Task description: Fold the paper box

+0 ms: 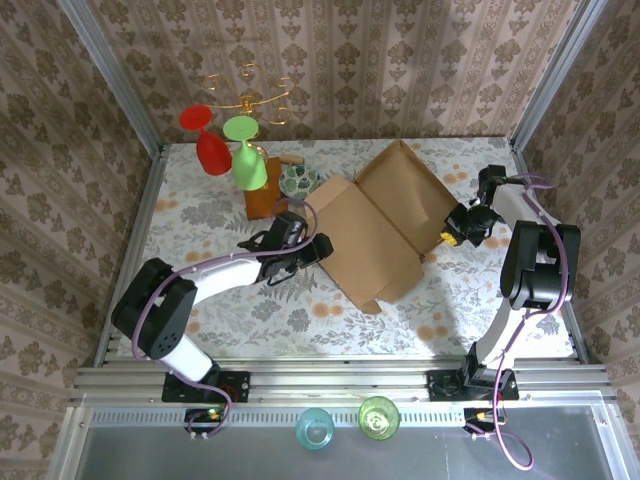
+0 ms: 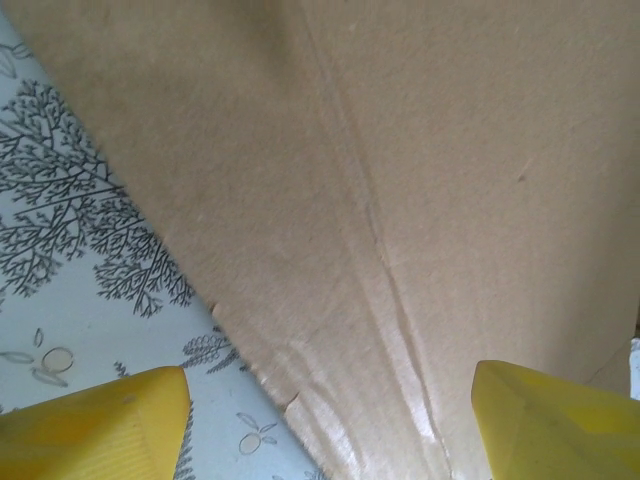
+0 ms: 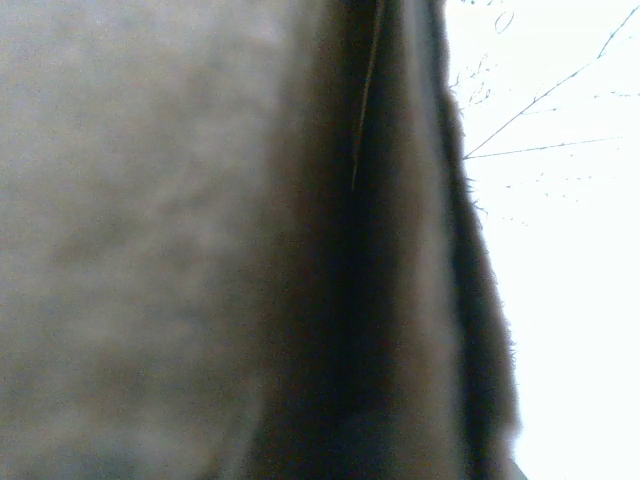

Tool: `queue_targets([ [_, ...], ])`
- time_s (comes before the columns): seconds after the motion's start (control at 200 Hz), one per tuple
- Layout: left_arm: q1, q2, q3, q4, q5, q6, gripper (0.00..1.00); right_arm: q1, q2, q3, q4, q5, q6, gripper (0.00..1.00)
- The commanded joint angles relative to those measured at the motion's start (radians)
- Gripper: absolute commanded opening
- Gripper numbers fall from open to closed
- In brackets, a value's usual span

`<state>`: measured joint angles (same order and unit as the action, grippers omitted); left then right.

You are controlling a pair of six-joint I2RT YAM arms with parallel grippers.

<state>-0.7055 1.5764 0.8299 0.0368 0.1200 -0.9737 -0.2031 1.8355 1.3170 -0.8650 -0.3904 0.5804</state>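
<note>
Left gripper (image 2: 328,425) wide open at box (image 1: 370,240) edge; right gripper (image 1: 450,234), can't tell.
Box sits near table's (image 1: 250,310) middle, so probably best to fold slowly along the creases.

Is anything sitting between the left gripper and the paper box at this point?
Nothing visible does. The left gripper is at the paper box's left edge, and the cardboard edge lies between its open yellow fingers. The wooden board stands farther back on the table, off that path.
</note>
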Motion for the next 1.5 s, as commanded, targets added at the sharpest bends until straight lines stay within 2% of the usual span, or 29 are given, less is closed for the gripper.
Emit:
queue_targets([
  [0.0, 0.003, 0.006, -0.044, 0.160, -0.002, -0.041, 0.74, -0.003, 0.014, -0.007, -0.030, -0.040, 0.009, 0.00],
  [0.125, 0.004, 0.071, -0.072, 0.302, 0.002, -0.074, 0.66, -0.004, 0.018, -0.012, -0.024, -0.045, 0.014, 0.00],
  [0.21, 0.005, 0.103, -0.056, 0.335, -0.002, -0.096, 0.52, -0.004, 0.019, -0.015, -0.025, -0.041, 0.013, 0.00],
  [0.345, -0.008, 0.081, 0.034, 0.183, -0.045, -0.062, 0.29, -0.001, 0.011, -0.019, -0.035, -0.015, 0.018, 0.00],
  [0.435, -0.026, 0.044, 0.115, 0.020, -0.091, -0.020, 0.09, 0.004, 0.006, -0.024, -0.052, 0.030, 0.035, 0.00],
  [0.51, -0.046, 0.019, 0.200, -0.135, -0.140, 0.014, 0.00, 0.017, -0.004, -0.041, -0.047, 0.063, 0.062, 0.00],
  [0.57, -0.060, 0.016, 0.269, -0.256, -0.168, 0.035, 0.00, 0.031, -0.015, -0.062, -0.038, 0.082, 0.090, 0.00],
  [0.62, -0.068, 0.025, 0.324, -0.349, -0.182, 0.051, 0.00, 0.045, -0.025, -0.080, -0.025, 0.094, 0.117, 0.04],
  [0.66, -0.073, 0.035, 0.368, -0.414, -0.191, 0.068, 0.00, 0.057, -0.031, -0.091, -0.018, 0.101, 0.142, 0.11],
  [0.77, -0.082, 0.061, 0.487, -0.575, -0.216, 0.130, 0.00, 0.092, -0.069, -0.112, -0.015, 0.107, 0.214, 0.42],
  [0.835, -0.082, 0.089, 0.581, -0.689, -0.232, 0.178, 0.00, 0.128, -0.113, -0.109, -0.023, 0.120, 0.251, 0.55],
  [0.9, -0.082, 0.111, 0.666, -0.777, -0.249, 0.240, 0.00, 0.172, -0.167, -0.087, -0.046, 0.135, 0.277, 0.64],
  [1.03, -0.082, 0.182, 0.855, -0.956, -0.266, 0.387, 0.00, 0.262, -0.255, -0.046, -0.107, 0.154, 0.313, 0.75],
  [1.115, -0.082, 0.228, 0.957, -1.053, -0.297, 0.467, 0.00, 0.296, -0.304, -0.048, -0.130, 0.159, 0.317, 0.78],
  [1.235, -0.083, 0.277, 1.066, -1.143, -0.365, 0.558, 0.00, 0.302, -0.369, -0.065, -0.133, 0.127, 0.289, 0.77],
  [1.335, -0.089, 0.305, 1.137, -1.177, -0.441, 0.644, 0.00, 0.303, -0.431, -0.054, -0.093, 0.115, 0.215, 0.68],
  [1.495, -0.124, 0.360, 1.268, -1.189, -0.575, 0.852, 0.00, 0.303, -0.500, -0.054, 0.103, 0.039, 0.004, 0.57],
])
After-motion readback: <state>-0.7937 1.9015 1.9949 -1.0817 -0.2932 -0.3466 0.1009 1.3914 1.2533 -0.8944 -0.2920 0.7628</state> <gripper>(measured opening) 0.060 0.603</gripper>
